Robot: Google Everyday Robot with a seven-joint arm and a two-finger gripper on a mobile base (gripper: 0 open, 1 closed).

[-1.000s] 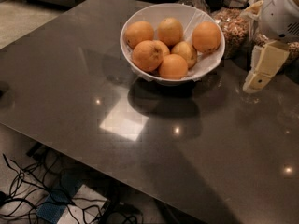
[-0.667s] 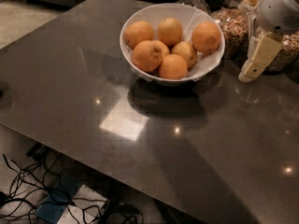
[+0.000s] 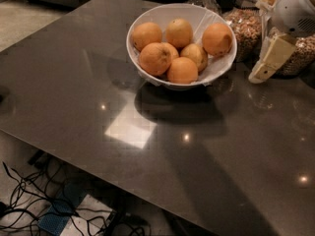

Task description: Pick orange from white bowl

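The white bowl [image 3: 147,18] stands at the back middle of the dark table and holds several oranges. The orange [image 3: 217,39], round and evenly deep orange, lies at the bowl's right side against the wall. A paler yellowish orange [image 3: 195,55] and a bigger orange with a dark dot [image 3: 155,58] lie beside it. My gripper [image 3: 266,60], cream and white, hangs at the right, just outside the bowl's right rim and level with it. It holds nothing that I can see.
Glass jars of grains [image 3: 246,26] stand behind and right of the bowl, close to my gripper; another jar [image 3: 298,58] is behind it. The dark table [image 3: 98,107] stretches left and forward. Cables lie on the floor [image 3: 49,205] below the front edge.
My gripper has moved a little left, closer to the bowl's right rim. The bowl and oranges have not moved.
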